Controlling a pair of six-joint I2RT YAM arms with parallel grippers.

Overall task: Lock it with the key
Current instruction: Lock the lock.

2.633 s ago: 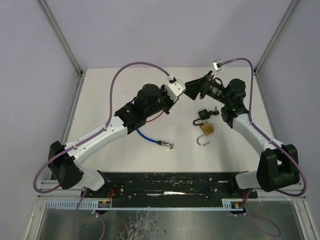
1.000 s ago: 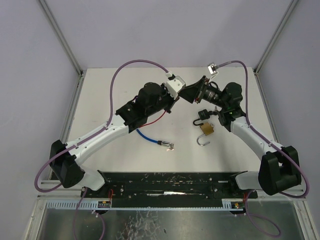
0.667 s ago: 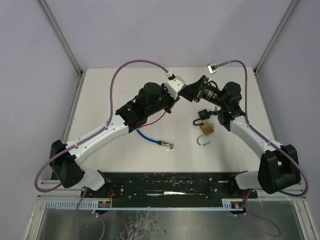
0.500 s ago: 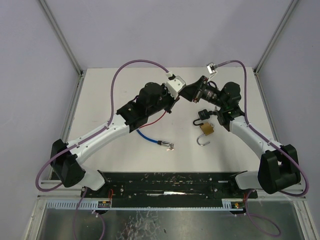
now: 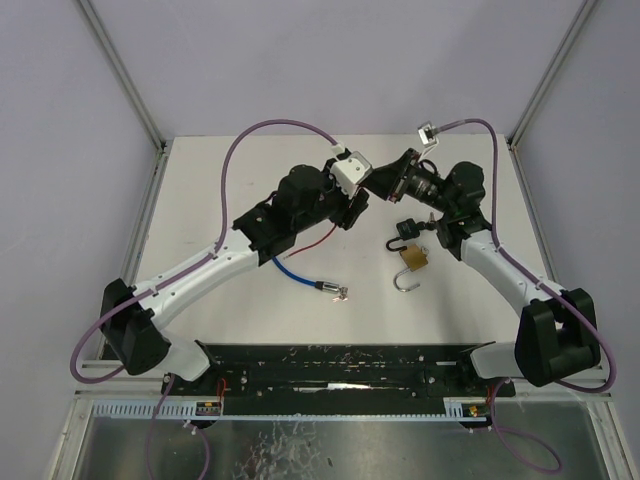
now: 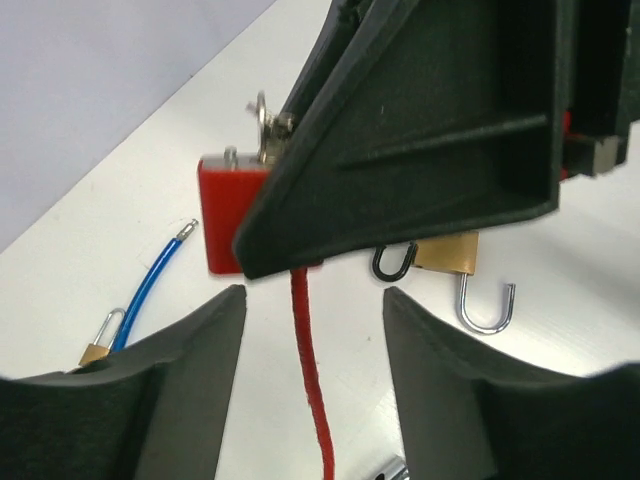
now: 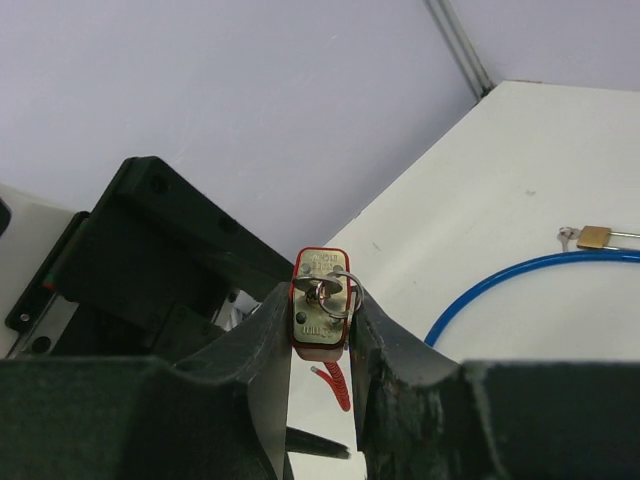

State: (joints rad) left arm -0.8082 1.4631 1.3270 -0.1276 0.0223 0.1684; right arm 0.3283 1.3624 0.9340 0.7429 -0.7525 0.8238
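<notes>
A red padlock (image 7: 322, 305) with the key (image 7: 323, 290) and its ring in the keyhole is clamped between my right gripper's (image 7: 322, 322) fingers. It is held above the table's far middle. In the left wrist view the same padlock (image 6: 222, 218) shows behind the right finger, the key (image 6: 265, 122) sticking out of its top. Its red cable (image 6: 312, 380) hangs down between the parted fingers of my left gripper (image 6: 312, 302), which is open and touches nothing. From above, the left gripper (image 5: 359, 205) sits just left of the right gripper (image 5: 384, 186).
A brass padlock (image 5: 413, 261) with an open steel shackle lies on the table under the right arm. A black padlock (image 5: 405, 229) lies next to it. A blue cable (image 5: 296, 273) ending in a silver barrel lock (image 5: 341, 292) lies nearer the front.
My left gripper has opened and let go, drawing back slightly. The right gripper has closed on the red padlock and keeps it in the air.
</notes>
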